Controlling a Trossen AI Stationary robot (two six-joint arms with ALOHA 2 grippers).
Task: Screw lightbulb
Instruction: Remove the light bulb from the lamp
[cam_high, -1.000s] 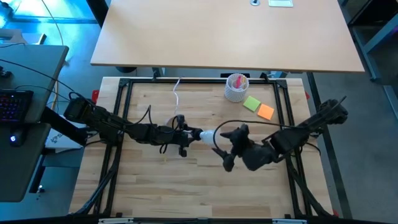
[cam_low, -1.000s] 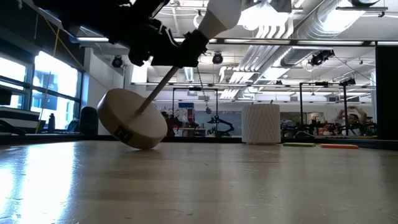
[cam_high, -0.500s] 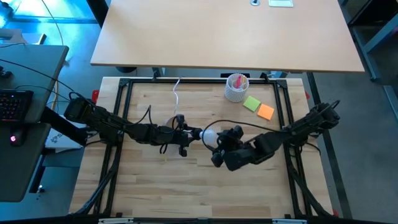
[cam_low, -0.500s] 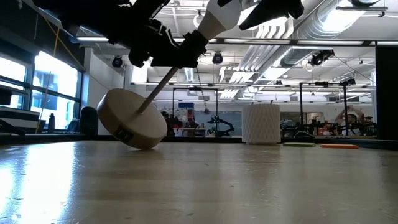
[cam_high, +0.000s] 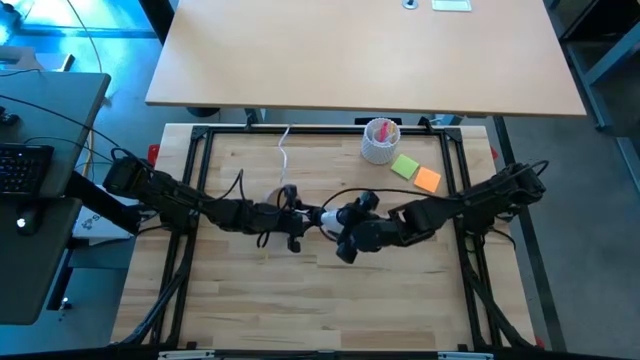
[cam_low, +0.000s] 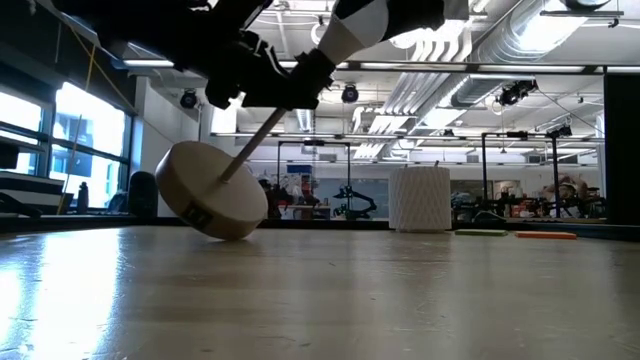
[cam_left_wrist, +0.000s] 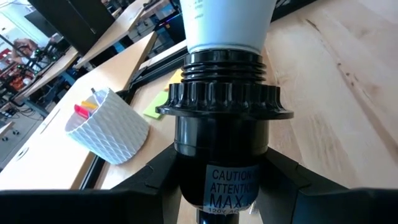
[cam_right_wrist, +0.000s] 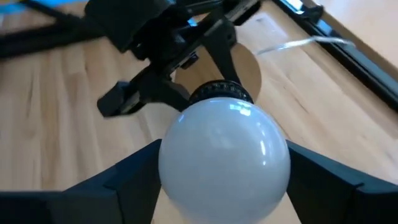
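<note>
At the middle of the high view, the right end effector (cam_high: 345, 222) brackets the lightbulb (cam_high: 331, 218), grip unclear; its glass is light, slippery, fragile. The left end effector (cam_high: 293, 214) pinches the socket (cam_left_wrist: 224, 134).

Bystanders on the far side of the table

A white ribbed cup (cam_high: 380, 142) with pink contents stands at about one o'clock from the table's middle; just beside it toward four o'clock lie a green sticky pad (cam_high: 405, 166) and an orange sticky pad (cam_high: 427, 180), touching corner to corner.
</note>
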